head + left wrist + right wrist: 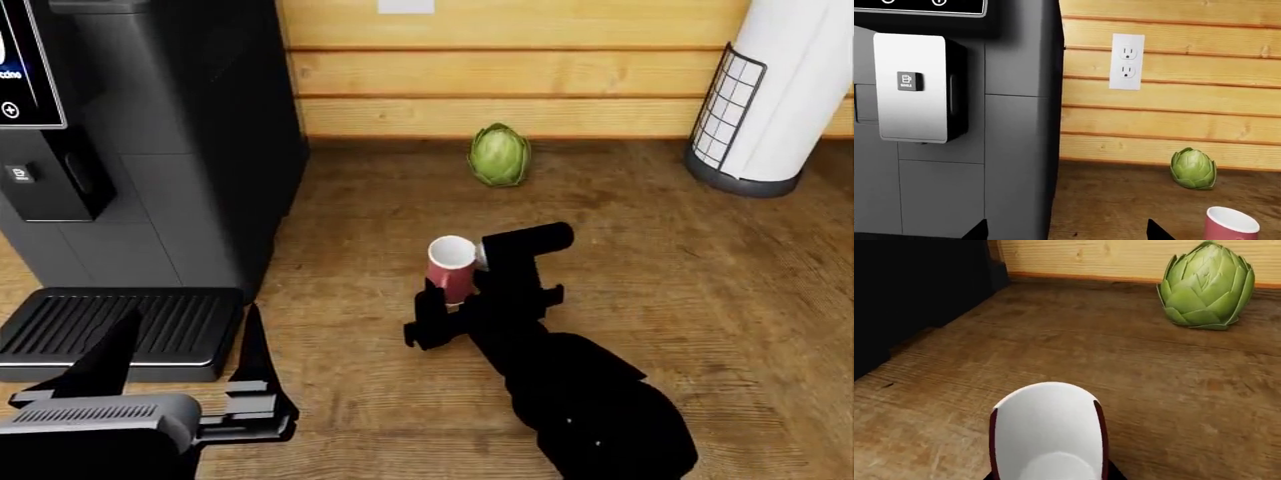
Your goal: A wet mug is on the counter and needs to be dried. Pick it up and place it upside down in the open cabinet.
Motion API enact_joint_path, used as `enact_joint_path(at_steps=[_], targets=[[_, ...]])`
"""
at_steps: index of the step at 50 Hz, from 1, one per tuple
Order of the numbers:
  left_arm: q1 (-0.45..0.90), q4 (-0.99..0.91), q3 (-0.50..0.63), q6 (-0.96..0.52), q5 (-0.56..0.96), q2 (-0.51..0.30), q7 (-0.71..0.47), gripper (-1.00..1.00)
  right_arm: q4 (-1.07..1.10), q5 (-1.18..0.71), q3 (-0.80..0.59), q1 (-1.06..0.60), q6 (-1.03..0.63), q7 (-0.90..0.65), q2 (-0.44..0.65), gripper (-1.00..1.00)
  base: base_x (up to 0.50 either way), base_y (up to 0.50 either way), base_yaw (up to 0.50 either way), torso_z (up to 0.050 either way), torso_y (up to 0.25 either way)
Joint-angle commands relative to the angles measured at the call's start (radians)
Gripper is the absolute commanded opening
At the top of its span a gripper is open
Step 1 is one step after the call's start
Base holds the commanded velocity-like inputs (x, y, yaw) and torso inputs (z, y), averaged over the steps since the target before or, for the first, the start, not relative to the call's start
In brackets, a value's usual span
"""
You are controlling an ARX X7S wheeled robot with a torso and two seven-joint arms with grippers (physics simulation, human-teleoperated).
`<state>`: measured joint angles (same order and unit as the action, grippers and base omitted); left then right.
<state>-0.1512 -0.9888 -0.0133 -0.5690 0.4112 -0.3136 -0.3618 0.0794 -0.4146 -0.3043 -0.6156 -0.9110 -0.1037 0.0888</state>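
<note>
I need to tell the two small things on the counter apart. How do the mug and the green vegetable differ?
The mug is dark pink with a white rim and inside; the green vegetable is leafy green all over. The mug is a smooth cylinder, the vegetable a scaly ball with a pointed top. The mug sits mid-counter at the right gripper; the vegetable stands free by the back wall. Both are similar in size and rest on the wooden counter.

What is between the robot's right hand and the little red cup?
Nothing visible. The right gripper is already at the mug, its fingers on either side of it on the counter. The artichoke sits farther back by the wall, out of the way.
</note>
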Motion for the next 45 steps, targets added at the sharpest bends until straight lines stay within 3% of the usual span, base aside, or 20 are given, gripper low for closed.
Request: enact_joint_path(at_steps=[1,15,22,30,35,41,45], targets=[[-0.006,0.004,0.002,0.012,0.005,-0.008,-0.009,1.0,-0.047,-0.038,-0.015,0.011,0.03,0.017,0.002,-1.0,0.0,0.0,0.0,0.0,0.0],[0.016,0.0,-0.026,-0.028,0.069,-0.027,-0.023,1.0,0.293,-0.029,-0.042,0.005,-0.074,-0.049,0.132,-1.0,0.0,0.0,0.0,0.0,0.0],[0.059,-0.054,-0.119,-0.116,0.223,-0.095,-0.058,1.0,0.465,0.024,-0.162,-0.074,-0.175,-0.064,0.236,-1.0,0.0,0.0,0.0,0.0,0.0],[0.2,-0.024,-0.277,-0.224,0.763,-0.36,-0.198,1.0,0.651,0.172,-0.42,-0.236,-0.255,-0.08,0.408,-1.0,0.0,0.0,0.0,0.0,0.0],[0.243,0.031,-0.346,-0.221,1.037,-0.5,-0.218,1.0,0.72,0.292,-0.62,-0.377,-0.236,-0.068,0.505,-1.0,0.0,0.0,0.0,0.0,0.0],[0.278,0.052,-0.352,-0.221,1.189,-0.588,-0.213,1.0,0.771,0.512,-0.917,-0.545,-0.19,-0.091,0.592,-1.0,0.0,0.0,0.0,0.0,0.0],[0.263,0.045,-0.388,-0.21,1.243,-0.618,-0.204,1.0,0.797,0.753,-1.16,-0.667,-0.129,-0.128,0.644,-1.0,0.0,0.0,0.0,0.0,0.0]])
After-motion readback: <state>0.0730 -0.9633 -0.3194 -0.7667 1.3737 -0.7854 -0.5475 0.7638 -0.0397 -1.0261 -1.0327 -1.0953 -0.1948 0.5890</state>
